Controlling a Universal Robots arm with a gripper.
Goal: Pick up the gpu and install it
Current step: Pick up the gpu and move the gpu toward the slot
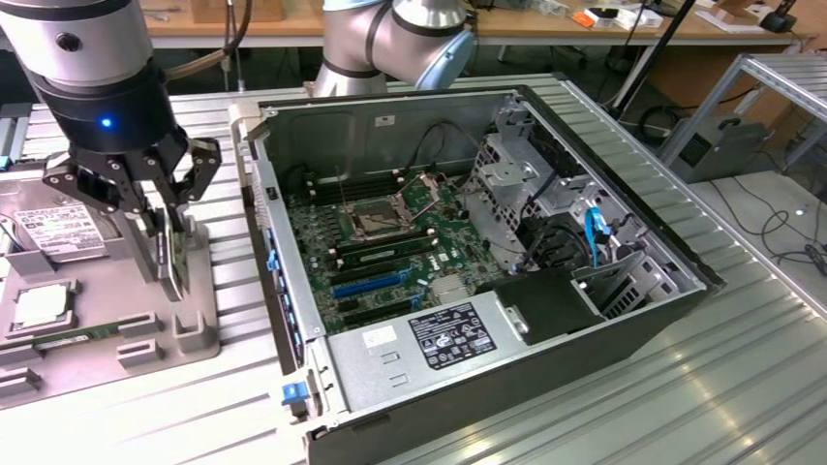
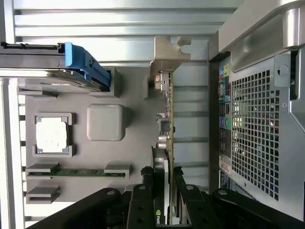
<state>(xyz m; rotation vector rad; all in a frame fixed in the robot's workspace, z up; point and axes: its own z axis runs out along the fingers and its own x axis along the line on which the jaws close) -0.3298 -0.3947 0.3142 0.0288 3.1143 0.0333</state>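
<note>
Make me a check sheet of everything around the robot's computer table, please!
Surface: ribbed metal table, with grey tray beside open computer case.
Job's things: gpu upright at the tray.
Clutter: hard drive, processor chip, memory stick in the tray.
Hand: the hand is shut on the gpu.
Cables: blue cable and black ones inside the case.
Surroundings: wooden benches behind; floor cables.

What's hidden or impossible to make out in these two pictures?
- The gpu: the wrist view sees it edge-on, so its flat face is hidden. In the exterior view the gripper covers most of it.
- The hard drive: cut off by the exterior view's left edge.
- The power supply label: in the exterior view its print is too small to read.
</note>
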